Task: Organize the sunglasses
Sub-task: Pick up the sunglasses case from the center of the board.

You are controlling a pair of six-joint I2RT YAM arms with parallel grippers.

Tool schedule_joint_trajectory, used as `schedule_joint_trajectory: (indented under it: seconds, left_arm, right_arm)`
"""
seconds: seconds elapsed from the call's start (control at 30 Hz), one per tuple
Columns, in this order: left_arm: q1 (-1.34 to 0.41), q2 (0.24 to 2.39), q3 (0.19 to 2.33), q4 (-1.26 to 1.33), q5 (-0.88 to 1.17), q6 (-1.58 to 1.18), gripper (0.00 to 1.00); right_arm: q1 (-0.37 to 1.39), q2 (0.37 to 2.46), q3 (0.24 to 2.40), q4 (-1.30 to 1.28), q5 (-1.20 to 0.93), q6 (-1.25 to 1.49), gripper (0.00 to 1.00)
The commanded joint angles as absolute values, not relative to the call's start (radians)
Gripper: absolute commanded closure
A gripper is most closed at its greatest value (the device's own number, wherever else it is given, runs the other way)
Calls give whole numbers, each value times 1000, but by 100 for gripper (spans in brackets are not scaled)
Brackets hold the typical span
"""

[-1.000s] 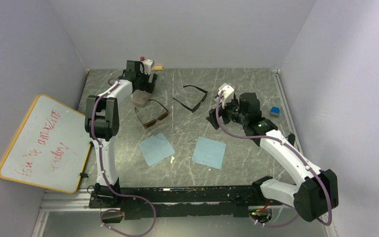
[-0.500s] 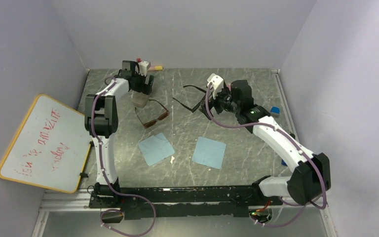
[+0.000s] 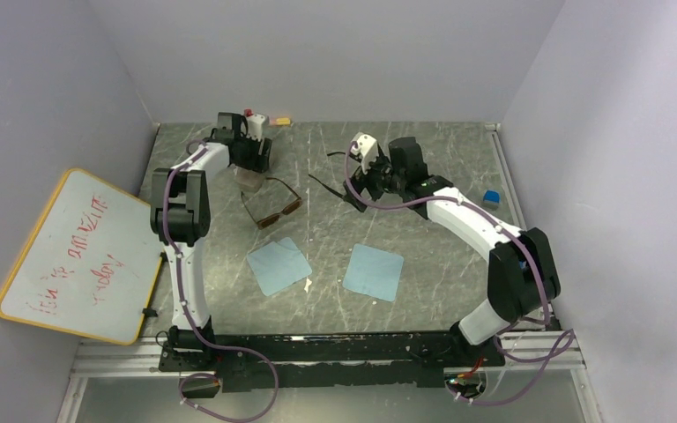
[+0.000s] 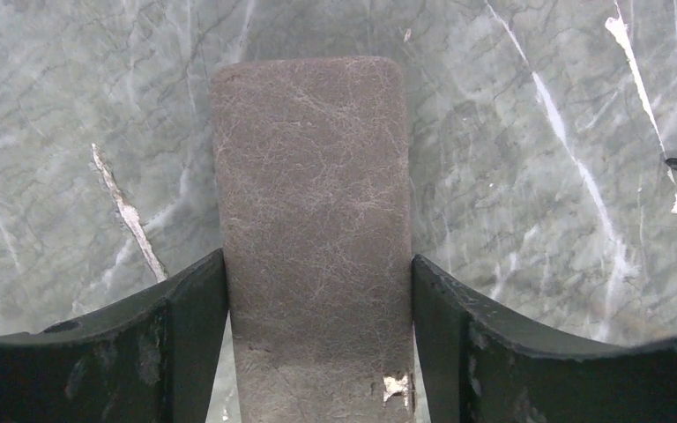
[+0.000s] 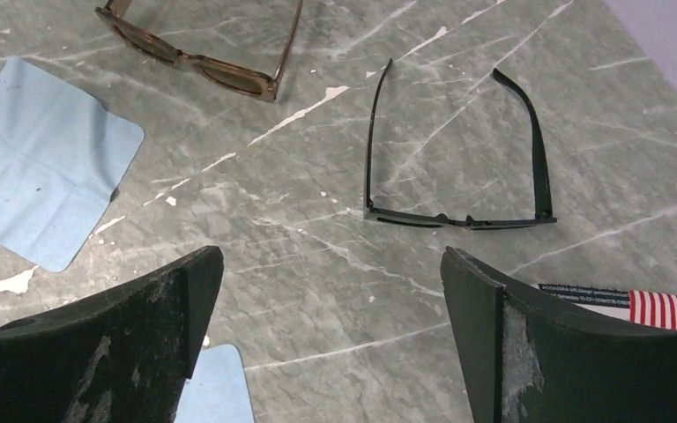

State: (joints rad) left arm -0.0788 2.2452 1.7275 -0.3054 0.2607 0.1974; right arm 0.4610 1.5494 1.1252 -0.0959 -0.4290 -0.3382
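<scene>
The black-framed sunglasses (image 5: 458, 218) lie open on the marble table, arms pointing away, just ahead of my right gripper (image 5: 331, 300), which is open and empty above them. In the top view the right gripper (image 3: 359, 182) hangs over their right end (image 3: 322, 183). The amber-lensed sunglasses (image 3: 273, 207) lie to the left and also show in the right wrist view (image 5: 194, 62). My left gripper (image 4: 319, 291) is closing on a brown case (image 4: 317, 220), which rests on the table at the back left (image 3: 249, 179).
Two light-blue cloths (image 3: 278, 264) (image 3: 374, 271) lie near the front. A whiteboard (image 3: 79, 256) leans at the left. A small blue object (image 3: 491, 197) sits at the right. A red-and-white striped printed item (image 5: 661, 308) lies beside my right finger. Small items (image 3: 264, 119) stand by the back wall.
My right arm has shifted slightly left and back, from beside the black sunglasses to over them. The left gripper has lowered slightly around the brown case.
</scene>
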Motion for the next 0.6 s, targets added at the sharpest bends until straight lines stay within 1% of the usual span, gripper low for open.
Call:
schedule_joint_trajectory:
  seconds: [0.0, 0.07, 0.17, 0.3, 0.33, 0.43, 0.57]
  left_arm:
    - [-74, 2233, 1738, -283, 281, 207, 33]
    - [-72, 2230, 1746, -285, 300, 207, 36]
    - [-72, 2197, 1752, -286, 348, 211, 42]
    - [-72, 2092, 1714, -274, 463, 227, 53]
    - [-72, 2055, 1699, -272, 500, 237, 57]
    - [-74, 1937, 1636, -258, 612, 247, 61]
    - [-75, 1774, 1537, -225, 728, 246, 63]
  right_arm:
    - [466, 1583, 1194, -59, -467, -354, 0]
    - [465, 1601, 1223, -83, -474, -355, 0]
    - [465, 1625, 1274, -107, -480, -350, 0]
    - [465, 1658, 1356, -169, -485, -341, 0]
    - [465, 1658, 1358, -176, -491, -345, 0]
    - [465, 1622, 1322, -157, -499, -348, 0]
    - [465, 1575, 1296, -185, -551, -398, 0]
